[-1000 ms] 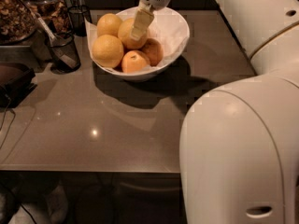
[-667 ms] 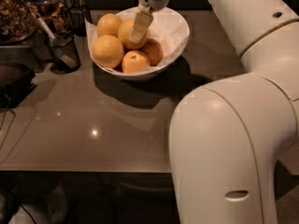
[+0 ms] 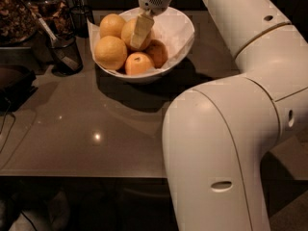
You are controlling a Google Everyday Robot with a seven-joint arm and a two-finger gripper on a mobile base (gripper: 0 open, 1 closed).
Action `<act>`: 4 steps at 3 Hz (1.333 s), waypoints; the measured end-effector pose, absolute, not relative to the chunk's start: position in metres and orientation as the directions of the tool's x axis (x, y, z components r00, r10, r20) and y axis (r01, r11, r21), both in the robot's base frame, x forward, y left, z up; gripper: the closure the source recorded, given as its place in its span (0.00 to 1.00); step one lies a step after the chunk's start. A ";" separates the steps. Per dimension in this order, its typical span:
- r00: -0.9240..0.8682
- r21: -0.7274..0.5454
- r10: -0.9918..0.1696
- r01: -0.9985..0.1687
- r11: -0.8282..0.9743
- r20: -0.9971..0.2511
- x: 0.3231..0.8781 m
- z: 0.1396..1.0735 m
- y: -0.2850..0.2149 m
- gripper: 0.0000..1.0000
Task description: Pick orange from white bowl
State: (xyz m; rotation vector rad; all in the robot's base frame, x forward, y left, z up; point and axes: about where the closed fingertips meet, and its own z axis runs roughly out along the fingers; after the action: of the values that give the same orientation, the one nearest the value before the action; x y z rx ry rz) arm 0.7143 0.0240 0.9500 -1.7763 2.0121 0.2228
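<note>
The white bowl (image 3: 185, 36) stands at the back of the brown table and holds several fruits. Three larger pale oranges lie in its left half: one at the back (image 3: 111, 24), one at the front left (image 3: 110, 52), and the middle orange (image 3: 128, 32). Two smaller, deeper-orange fruits (image 3: 138, 63) lie at the front right. My gripper (image 3: 140, 29) reaches down from above into the bowl and sits right at the middle orange, partly covering it.
A dark mesh cup (image 3: 65, 52) with a utensil stands left of the bowl. A container of brown food (image 3: 17, 16) is at the back left, and a dark object (image 3: 12, 81) at the left edge. My arm's large white links (image 3: 221, 143) fill the right foreground.
My arm's big lower link has swung leftwards in the view. The gripper stays at the middle orange in the bowl; the fruits have not moved.
</note>
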 end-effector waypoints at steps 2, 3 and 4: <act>-0.077 -0.139 -0.897 -0.979 0.152 -0.436 0.718 0.941 0.029 0.45; -0.079 -0.133 -0.895 -0.979 0.151 -0.439 0.718 0.942 0.030 0.43; -0.081 -0.126 -0.893 -0.980 0.152 -0.443 0.720 0.942 0.031 0.43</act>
State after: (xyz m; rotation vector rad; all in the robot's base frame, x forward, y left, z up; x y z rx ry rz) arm 0.7197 0.0308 0.9415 -1.7848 2.0207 0.2845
